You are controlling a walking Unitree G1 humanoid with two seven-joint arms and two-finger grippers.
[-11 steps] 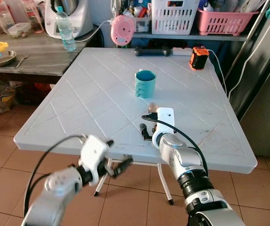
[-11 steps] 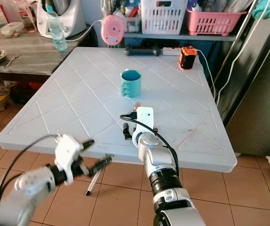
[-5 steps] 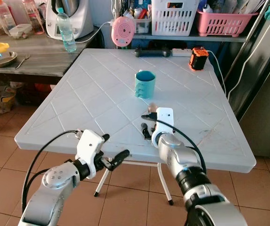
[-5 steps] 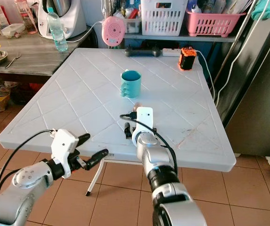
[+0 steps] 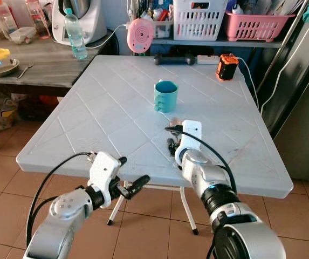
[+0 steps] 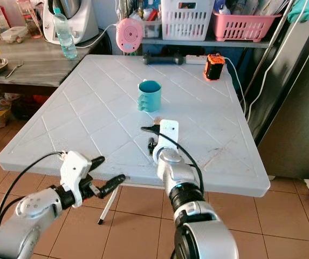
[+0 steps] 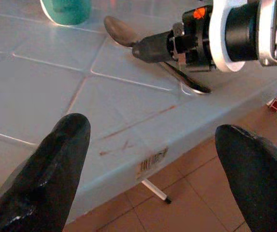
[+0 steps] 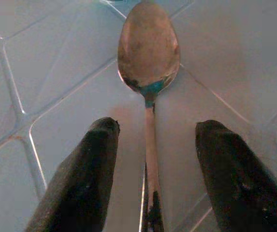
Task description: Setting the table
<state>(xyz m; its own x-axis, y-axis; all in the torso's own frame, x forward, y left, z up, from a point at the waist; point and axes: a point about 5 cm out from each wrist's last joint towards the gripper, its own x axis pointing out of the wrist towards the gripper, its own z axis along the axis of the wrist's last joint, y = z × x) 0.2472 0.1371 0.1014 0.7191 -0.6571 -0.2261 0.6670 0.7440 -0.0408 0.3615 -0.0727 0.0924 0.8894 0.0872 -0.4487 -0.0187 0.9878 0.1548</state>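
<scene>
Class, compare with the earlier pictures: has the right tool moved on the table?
Yes. The right tool has shifted slightly farther along the white table, towards the teal mug, with the spoon between its open fingers.

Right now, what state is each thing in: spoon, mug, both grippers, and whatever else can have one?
spoon: lying flat on the white table, bowl toward the mug, released.
teal mug: upright, standing apart from the spoon.
right gripper: open, fingers straddling the spoon handle without clamping it.
left gripper: open, holding nothing, off the table's near edge.
water bottle: upright on the side counter, capped.
</scene>
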